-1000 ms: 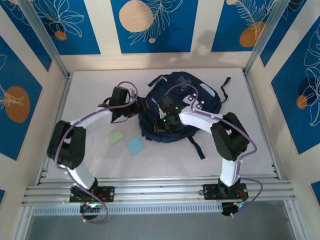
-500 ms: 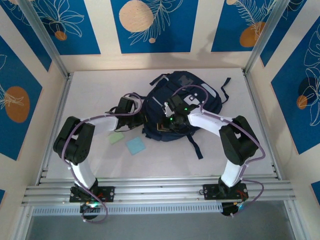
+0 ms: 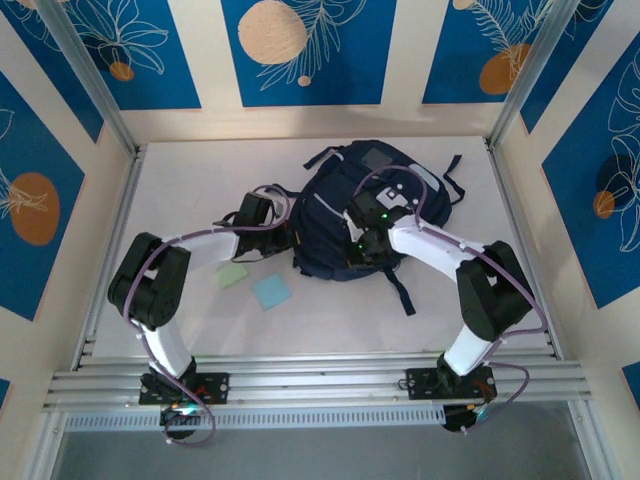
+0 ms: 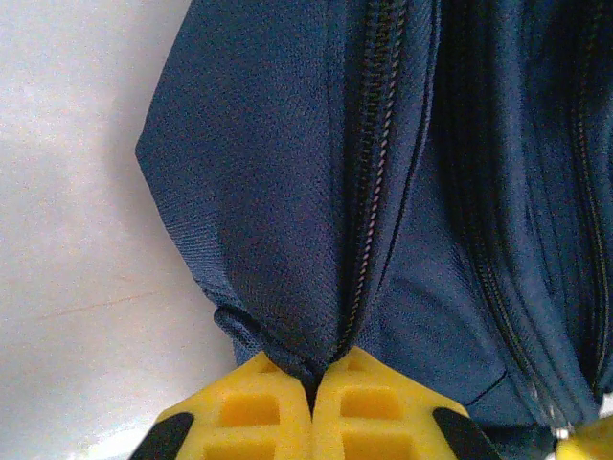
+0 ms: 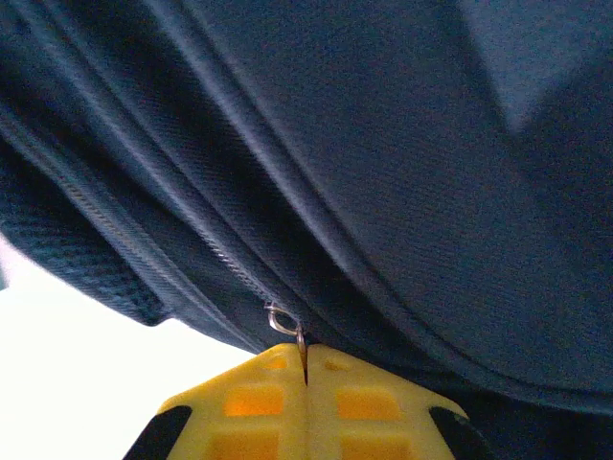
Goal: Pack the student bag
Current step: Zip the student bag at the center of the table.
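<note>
on the white table (image 3: 200, 180), towards its back and middle, the student bag (image 3: 325, 195) is laid flat, and both arms are reached onto its near side. the step in hand is judged to be the working of a zipper, most likely its opening, since a green note (image 3: 232, 274) and a blue note (image 3: 271, 291) are laid outside, near the bag, untouched. the left gripper (image 4: 311, 393) is seen with its yellow fingers (image 4: 249, 412) pressed together, and a fold of navy cloth at the end of a zipper (image 4: 369, 192) is pinched between them; the bag is thus anchored at its left edge. the right gripper (image 5: 305, 369) is also closed tight, and the small metal zipper pull (image 5: 287, 324) is nipped between its tips, with the bag's cloth lying directly above the fingers. for the next move, it is thought that the pull must be drawn along the zipper line while the cloth is held taut by the left side; if the cloth is let slack, the slider may be jammed.
</note>
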Controlling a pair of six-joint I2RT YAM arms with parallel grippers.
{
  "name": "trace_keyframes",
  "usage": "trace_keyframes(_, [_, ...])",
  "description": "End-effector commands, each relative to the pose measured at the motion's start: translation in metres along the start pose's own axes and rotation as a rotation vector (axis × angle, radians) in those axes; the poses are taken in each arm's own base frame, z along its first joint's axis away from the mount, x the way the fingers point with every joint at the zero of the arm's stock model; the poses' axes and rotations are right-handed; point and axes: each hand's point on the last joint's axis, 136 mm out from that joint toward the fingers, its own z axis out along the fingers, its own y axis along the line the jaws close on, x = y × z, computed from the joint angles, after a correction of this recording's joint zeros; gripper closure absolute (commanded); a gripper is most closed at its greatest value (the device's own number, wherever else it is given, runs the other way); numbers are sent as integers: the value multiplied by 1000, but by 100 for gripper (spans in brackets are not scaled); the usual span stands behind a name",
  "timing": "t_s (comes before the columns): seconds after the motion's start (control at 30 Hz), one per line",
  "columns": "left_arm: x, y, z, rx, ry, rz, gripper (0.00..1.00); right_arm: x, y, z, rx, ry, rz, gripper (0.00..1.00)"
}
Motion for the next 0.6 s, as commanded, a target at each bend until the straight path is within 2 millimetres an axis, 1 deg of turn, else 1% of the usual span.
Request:
trace_keyframes(0.0, [-36, 18, -13, -89, -122, 23, 100, 31, -90, -21, 326, 121, 25, 100])
trace_keyframes(0.07, [-38, 19, -16, -93, -124, 26, 100, 23, -99, -25, 329, 114, 37, 100])
trace_keyframes(0.1, [-38, 19, -17, -94, -123, 28, 100, 21, -98, -27, 307, 110, 40, 100])
trace_keyframes(0.13, [-38, 19, -17, -96, -119, 30, 100, 18, -91, -28, 261, 106, 39, 100])
trace_keyframes(0.17, [-38, 19, -18, -98, -119, 34, 100, 16, -81, -28, 205, 101, 32, 100])
trace_keyframes(0.2, [-38, 20, -18, -100, -116, 36, 100, 14, -67, -29, 128, 97, 30, 100])
trace_keyframes(0.27, [-37, 18, -19, -96, -114, 37, 100, 13, -31, -30, -63, 101, 46, 100])
trace_keyframes(0.3, [-37, 19, -19, -97, -114, 37, 100, 13, -17, -30, -136, 109, 49, 100])
trace_keyframes(0.33, [-37, 20, -18, -100, -115, 36, 100, 16, -5, -30, -188, 121, 47, 100])
trace_keyframes(0.37, [-38, 19, -19, -99, -120, 36, 100, 20, 2, -29, -206, 140, 47, 100])
trace_keyframes(0.47, [-41, 20, -20, -107, -136, 36, 100, 38, 5, -23, -197, 222, 78, 100])
trace_keyframes(0.57, [-45, 19, -21, -105, -153, 30, 100, 63, 1, -14, -195, 333, 158, 100])
